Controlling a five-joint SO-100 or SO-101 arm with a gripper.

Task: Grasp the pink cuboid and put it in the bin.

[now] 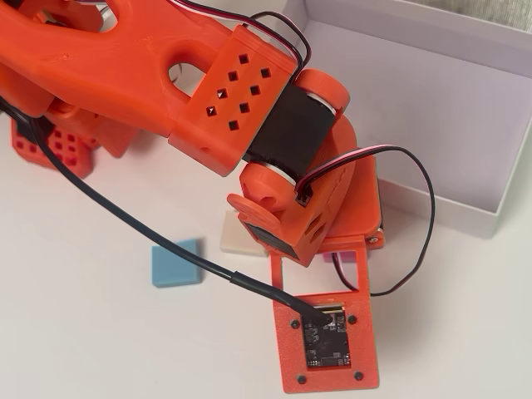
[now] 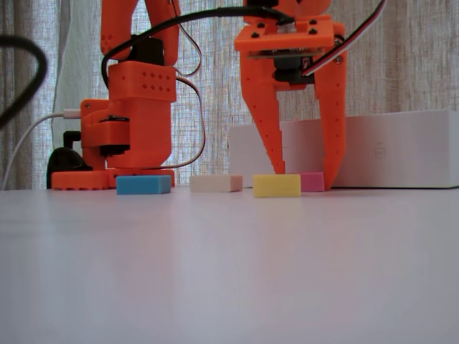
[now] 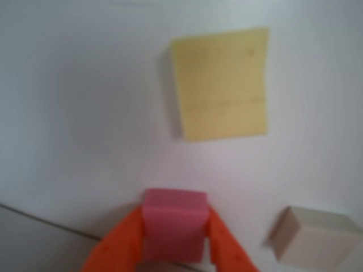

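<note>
Right now the pink cuboid (image 3: pixel 173 224) sits between the two fingers of the gripper (image 3: pixel 173 255) at the bottom centre of the wrist view, both orange tips against its sides, so I judge it clasped but not yet lifted. In the fixed view the fingertips reach the table around the block (image 2: pixel 311 181), right of centre. Farther up the wrist frame lies a yellow block (image 3: pixel 221 85), with a cream block (image 3: pixel 312 238) at lower right. Beyond, the bin (image 2: pixel 401 154) stands directly behind the gripper, so the carry likely goes up and back.
</note>
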